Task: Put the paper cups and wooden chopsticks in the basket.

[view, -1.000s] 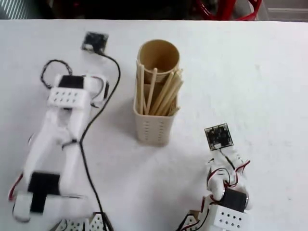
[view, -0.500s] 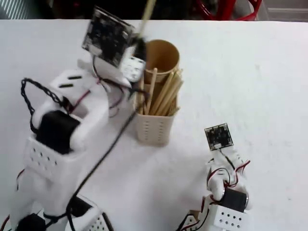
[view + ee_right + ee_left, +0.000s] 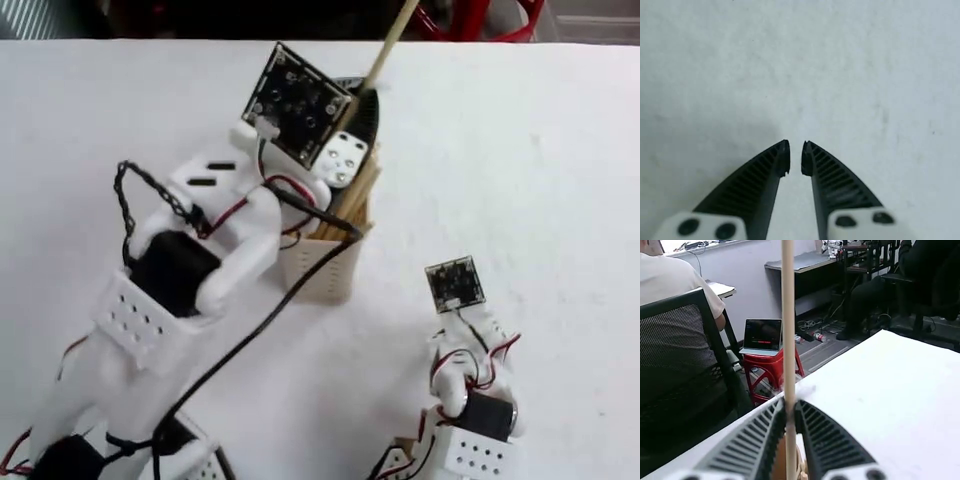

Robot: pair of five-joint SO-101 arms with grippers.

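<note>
My left gripper (image 3: 360, 105) (image 3: 789, 410) is above the white basket (image 3: 320, 275), shut on a single wooden chopstick (image 3: 392, 45) (image 3: 788, 340). The stick stands upright between the jaws and rises past the table's far edge in the high view. A bundle of wooden chopsticks (image 3: 350, 200) leans in the basket under the arm. The arm hides the paper cups there. My right gripper (image 3: 795, 159) rests low over bare white table at the near right, jaws nearly touching with nothing between them.
The left arm (image 3: 180, 290) and its black cable (image 3: 250, 340) lie across the near left of the table. The right arm (image 3: 470, 400) sits at the near right. A black chair (image 3: 685, 365) and a red stool (image 3: 770, 370) stand beyond the table's far edge.
The left arm has risen from lying flat on the table and swung right over the basket, carrying one chopstick upright. The right arm has not moved.
</note>
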